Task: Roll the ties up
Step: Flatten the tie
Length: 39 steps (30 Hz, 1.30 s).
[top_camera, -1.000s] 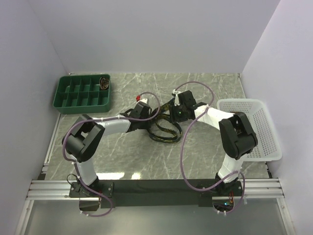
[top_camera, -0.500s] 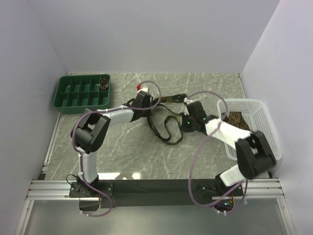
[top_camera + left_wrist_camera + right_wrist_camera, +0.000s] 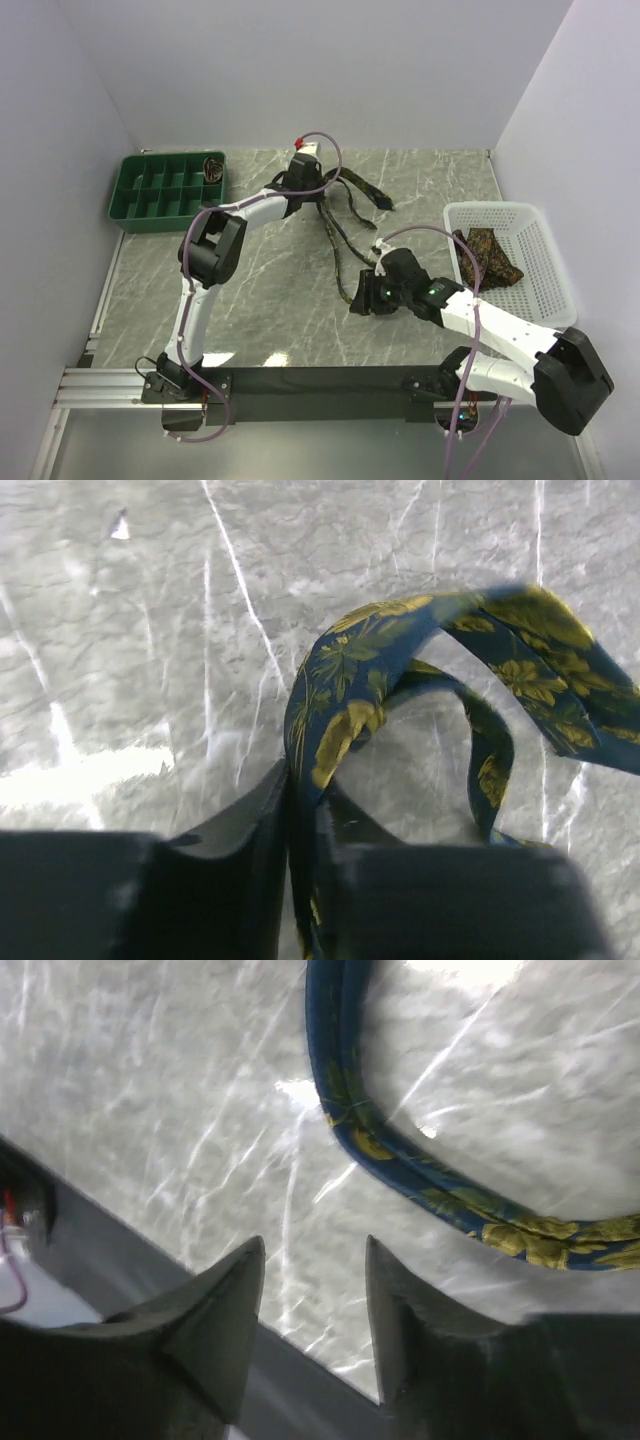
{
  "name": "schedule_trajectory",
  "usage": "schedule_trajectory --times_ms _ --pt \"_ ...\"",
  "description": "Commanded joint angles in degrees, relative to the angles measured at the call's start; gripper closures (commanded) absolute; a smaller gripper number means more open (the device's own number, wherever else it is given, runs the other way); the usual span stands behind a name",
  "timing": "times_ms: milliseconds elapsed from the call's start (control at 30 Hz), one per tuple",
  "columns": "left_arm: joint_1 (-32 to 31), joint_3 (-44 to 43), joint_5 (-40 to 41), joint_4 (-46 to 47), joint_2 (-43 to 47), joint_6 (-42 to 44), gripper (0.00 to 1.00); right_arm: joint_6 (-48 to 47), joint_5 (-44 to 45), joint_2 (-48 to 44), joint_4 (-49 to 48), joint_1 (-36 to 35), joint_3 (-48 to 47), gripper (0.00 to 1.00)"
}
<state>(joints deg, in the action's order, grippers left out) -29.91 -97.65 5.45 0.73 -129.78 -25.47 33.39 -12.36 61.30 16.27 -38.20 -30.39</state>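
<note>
The left hand (image 3: 300, 795) was pinched shut on the navy tie (image 3: 350, 710), gripping a fold of the yellow-flowered fabric on edge between its fingers. It was reached out toward the far side of the desk (image 3: 420, 190), and from the grip the tie looped away and trailed back across the marble toward the near side. Holding one part fixed like that probably served to draw the cloth out long, so that it could be straightened before rolling.

The right hand (image 3: 308, 1310) was about half open and held nothing. It hovered low over the desk near the tie's near stretch, which lay doubled in a curve just ahead of its fingers, apart from them. It looked placed to take hold of that stretch.

A brown tie (image 3: 487, 252) lay crumpled in the white basket (image 3: 545, 300) at the right, apparently waiting its turn. In the far right compartment of the green tray (image 3: 150, 200) sat a rolled bundle (image 3: 213, 168), likely a tie already done, though too small to be sure.
</note>
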Motion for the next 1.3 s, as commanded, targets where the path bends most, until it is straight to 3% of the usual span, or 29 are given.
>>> schedule_trajectory --times_ms 0,67,100,167,200,300,467,633,733,767,867,967,1167,1267 --pt "1.0 -1.9 -4.0 4.2 -0.5 1.3 0.67 -0.1 0.7 -1.2 2.6 -0.5 -3.6 0.41" --pt "1.5 -0.4 -4.7 5.1 0.7 0.8 0.58 -3.2 2.2 -2.2 4.4 1.4 -5.2 0.33" --pt "1.7 1.6 -4.6 6.1 2.6 0.7 0.45 -4.2 1.4 -2.4 4.7 2.8 -5.6 0.31" --pt "2.0 3.5 -4.2 6.8 4.9 1.0 0.32 -6.8 1.2 -2.3 5.6 8.3 -6.6 0.3" --pt "2.4 4.9 -3.6 6.5 7.4 1.0 0.2 -7.5 1.9 -2.2 6.0 10.1 -7.0 0.3" --pt "3.1 8.0 -2.6 5.6 13.8 0.2 0.07 -10.4 6.8 0.1 8.2 13.7 -9.0 0.3" --pt "3.3 12.7 0.0 -2.4 25.0 -1.1 0.05 -11.5 8.3 6.9 9.8 17.2 -9.9 0.3" --pt "3.4 24.4 2.0 -5.4 41.9 -0.1 0.08 -11.3 5.5 11.0 9.4 17.5 -8.6 0.33" --pt "3.5 31.9 5.1 -6.5 51.2 0.5 0.09 -10.8 2.7 11.5 8.2 16.9 -7.4 0.46" --pt "3.5 34.5 6.4 -7.3 53.2 0.5 0.09 -10.5 1.8 11.5 7.8 16.3 -7.1 0.55" --pt "3.5 40.0 7.1 -9.4 60.6 -1.0 0.09 -7.6 0.3 11.9 6.9 10.7 -7.7 0.69" --pt "3.4 45.5 5.4 -10.6 67.0 -3.8 0.09 -2.0 -0.6 13.2 4.0 1.7 -9.7 0.74" --pt "2.5 54.8 3.6 -16.3 75.6 -9.5 0.08 6.2 -6.3 23.1 -6.0 -12.5 -19.2 0.74" --pt "1.8 59.8 1.5 -17.3 79.7 -12.4 0.08 7.7 -10.0 29.9 -11.9 -16.4 -25.0 0.68"
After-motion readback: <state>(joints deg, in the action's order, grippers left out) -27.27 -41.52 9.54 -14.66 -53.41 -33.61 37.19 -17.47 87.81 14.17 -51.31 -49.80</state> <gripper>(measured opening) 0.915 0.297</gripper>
